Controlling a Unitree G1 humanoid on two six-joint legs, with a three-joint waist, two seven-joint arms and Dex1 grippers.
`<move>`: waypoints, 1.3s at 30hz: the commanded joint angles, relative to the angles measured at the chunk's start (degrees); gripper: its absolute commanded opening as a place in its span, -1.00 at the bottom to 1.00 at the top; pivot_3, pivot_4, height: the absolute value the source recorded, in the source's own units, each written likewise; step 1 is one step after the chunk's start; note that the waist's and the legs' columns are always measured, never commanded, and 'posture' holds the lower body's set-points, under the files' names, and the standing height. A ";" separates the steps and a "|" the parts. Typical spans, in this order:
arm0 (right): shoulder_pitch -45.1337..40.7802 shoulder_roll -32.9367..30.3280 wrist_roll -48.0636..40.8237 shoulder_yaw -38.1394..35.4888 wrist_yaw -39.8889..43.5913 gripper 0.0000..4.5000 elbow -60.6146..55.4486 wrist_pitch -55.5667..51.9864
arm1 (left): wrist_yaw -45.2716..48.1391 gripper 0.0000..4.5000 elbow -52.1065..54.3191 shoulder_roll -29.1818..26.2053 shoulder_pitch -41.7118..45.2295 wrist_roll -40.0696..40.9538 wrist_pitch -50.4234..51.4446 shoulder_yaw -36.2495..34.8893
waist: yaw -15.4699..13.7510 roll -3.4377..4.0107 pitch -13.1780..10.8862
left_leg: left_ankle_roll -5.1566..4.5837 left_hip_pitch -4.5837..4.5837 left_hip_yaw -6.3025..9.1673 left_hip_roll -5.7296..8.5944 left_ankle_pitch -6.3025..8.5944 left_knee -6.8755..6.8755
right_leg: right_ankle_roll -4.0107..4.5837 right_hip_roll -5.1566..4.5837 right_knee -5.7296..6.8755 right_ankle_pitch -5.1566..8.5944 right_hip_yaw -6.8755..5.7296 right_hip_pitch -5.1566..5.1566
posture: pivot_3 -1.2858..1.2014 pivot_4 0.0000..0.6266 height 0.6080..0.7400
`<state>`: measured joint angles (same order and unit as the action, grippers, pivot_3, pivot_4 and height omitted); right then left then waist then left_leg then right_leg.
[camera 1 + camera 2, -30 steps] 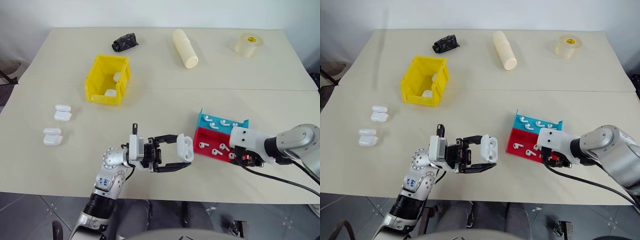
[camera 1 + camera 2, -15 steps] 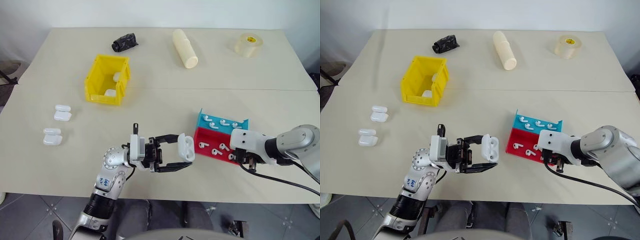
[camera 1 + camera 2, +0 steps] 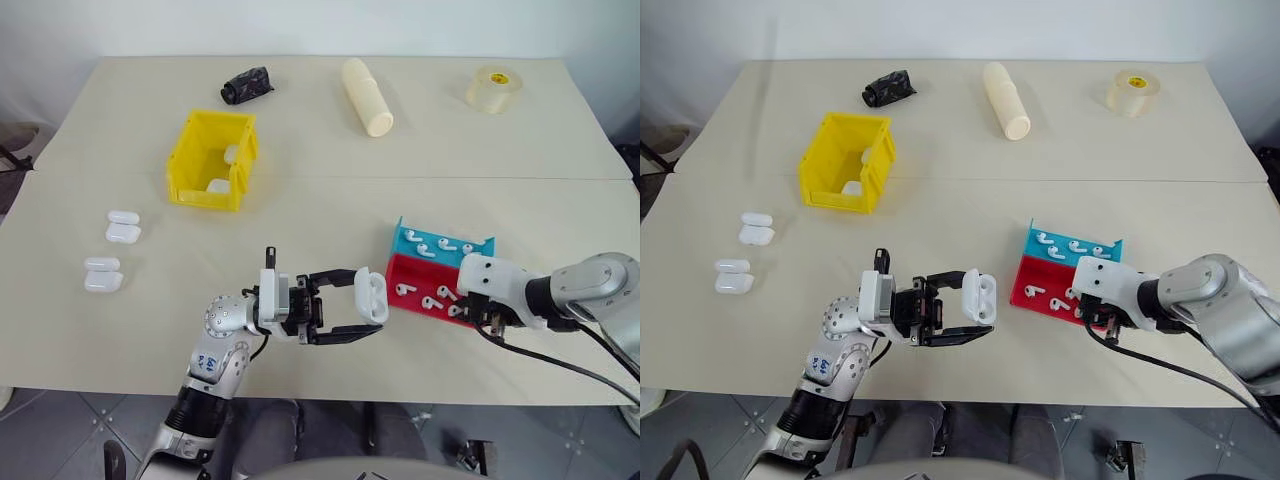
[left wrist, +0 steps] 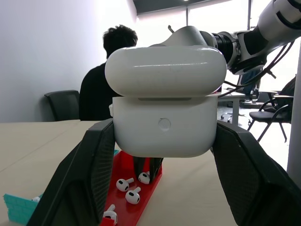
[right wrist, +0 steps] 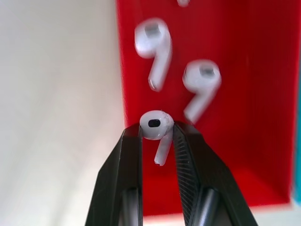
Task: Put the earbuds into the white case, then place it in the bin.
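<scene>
Right gripper [image 5: 157, 136] has an earbud [image 5: 156, 128] nipped between its fingertips, just above the red tray [image 3: 425, 295]. It's a thin hold on a slick round head with the stem hanging free, so a quick swing could roll it loose. Over the tray that costs little; past the rim it bounces on the table [image 3: 320, 215], maybe off the near edge at six o'clock.

Left gripper [image 3: 362, 312] has its jaws clamped on the white case [image 3: 371, 296], held at about nine o'clock of the tray. The lid looks cracked open in the wrist view, though I can't tell how wide. If the slots aren't exposed, the bud will skate off the glossy shell.

Room's generous: bare tabletop between case and tray, a short clear hop. The bin [image 3: 214, 159] sits well off at eleven o'clock of the case with its path unobstructed; spare cases [image 3: 112, 249] lie at nine o'clock.
</scene>
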<state>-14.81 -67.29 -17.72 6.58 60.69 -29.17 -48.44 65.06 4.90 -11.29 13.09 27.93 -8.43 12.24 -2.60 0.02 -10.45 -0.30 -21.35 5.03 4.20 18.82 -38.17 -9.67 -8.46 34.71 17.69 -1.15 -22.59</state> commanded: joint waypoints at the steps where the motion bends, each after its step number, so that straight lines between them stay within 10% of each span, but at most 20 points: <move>1: 3.86 4.35 -7.20 -14.54 2.54 -0.76 -2.44 7.73 | -0.11 0.23 3.07 -0.36 0.11 2.59 1.16 -0.94 | -0.16 0.00 0.00 | 0.00 -0.01 0.00 0.00 0.00 0.01 | 0.00 0.00 -0.01 0.00 -0.01 0.00 | 0.03 -0.52 1.00; 16: 10.46 37.43 -25.58 -21.35 -7.61 -0.76 -7.80 24.55 | 3.61 0.23 1.52 -3.33 3.91 5.91 8.01 -3.58 | 0.45 -0.13 -0.02 | 0.02 0.08 0.07 -0.02 -0.01 -0.01 | -0.02 0.05 0.04 -0.05 0.01 0.07 | 0.03 -0.52 1.00; 39: 9.14 43.90 -26.57 -9.60 -11.69 -0.76 -7.19 28.88 | 2.84 0.23 4.98 -3.93 5.07 8.75 15.05 -4.95 | 1.25 -0.12 -0.01 | 0.02 0.08 0.12 0.00 -0.02 0.00 | -0.02 0.04 0.09 -0.04 0.06 0.04 | 0.03 -0.52 1.00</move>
<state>-5.51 -23.70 -43.98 -3.25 48.98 -35.29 -21.10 68.21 7.35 -15.60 17.74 35.60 6.92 7.66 -1.35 -0.10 -10.46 -0.28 -21.27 5.14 4.20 18.81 -38.17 -9.69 -8.42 34.81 17.65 -1.10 -22.55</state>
